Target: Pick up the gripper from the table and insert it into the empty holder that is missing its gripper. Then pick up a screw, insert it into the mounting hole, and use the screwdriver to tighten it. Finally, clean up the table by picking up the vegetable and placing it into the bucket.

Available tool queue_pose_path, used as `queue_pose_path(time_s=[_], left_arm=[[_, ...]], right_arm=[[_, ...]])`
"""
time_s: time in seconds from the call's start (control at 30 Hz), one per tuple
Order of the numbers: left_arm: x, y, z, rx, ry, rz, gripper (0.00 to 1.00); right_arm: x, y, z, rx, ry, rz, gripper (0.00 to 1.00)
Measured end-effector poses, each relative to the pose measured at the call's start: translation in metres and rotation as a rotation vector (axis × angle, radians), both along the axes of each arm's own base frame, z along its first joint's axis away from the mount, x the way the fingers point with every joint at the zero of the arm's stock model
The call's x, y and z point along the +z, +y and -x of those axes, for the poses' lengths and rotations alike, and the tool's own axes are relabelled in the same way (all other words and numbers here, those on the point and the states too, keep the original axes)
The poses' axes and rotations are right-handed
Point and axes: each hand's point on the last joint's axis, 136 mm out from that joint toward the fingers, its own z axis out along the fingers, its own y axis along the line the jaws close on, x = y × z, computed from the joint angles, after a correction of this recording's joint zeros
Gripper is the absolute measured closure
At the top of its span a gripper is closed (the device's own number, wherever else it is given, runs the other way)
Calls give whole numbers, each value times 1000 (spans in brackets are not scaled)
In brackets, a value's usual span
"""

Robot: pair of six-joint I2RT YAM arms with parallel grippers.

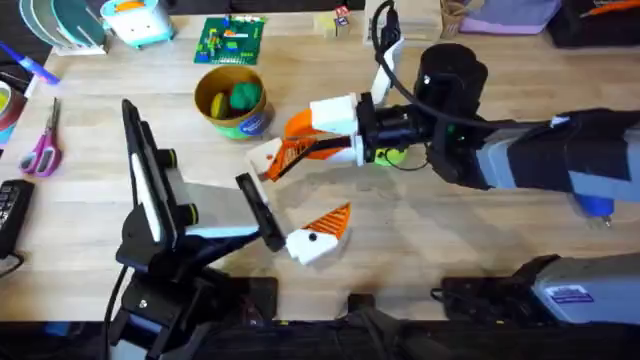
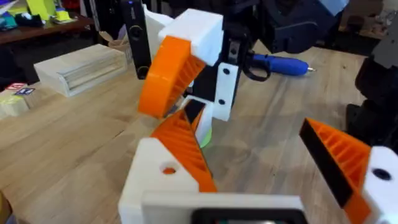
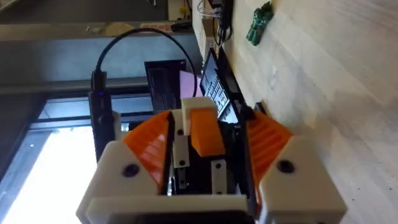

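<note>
My right gripper [image 3: 208, 158] clamps the gripper [image 3: 205, 132] between its 2 pads; my left gripper [image 2: 273, 168] gapes empty.

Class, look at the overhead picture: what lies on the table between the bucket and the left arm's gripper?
In the overhead view, between the bucket and the left gripper lie the right gripper's orange-padded fingers.

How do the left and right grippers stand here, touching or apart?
Touching. The overhead view shows the right gripper's fingers meeting the left gripper's upper finger.
</note>
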Motion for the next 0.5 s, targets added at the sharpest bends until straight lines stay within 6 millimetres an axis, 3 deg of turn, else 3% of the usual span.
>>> queue_pose_path(time_s=[0.27, 0.5], left_arm=[[0, 0, 0, 0, 0, 0, 9], [0, 0, 0, 0, 0, 0, 9]], right_arm=[[4, -9, -3, 26, -73, -19, 300], [6, -16, 3, 81, -112, -38, 301]])
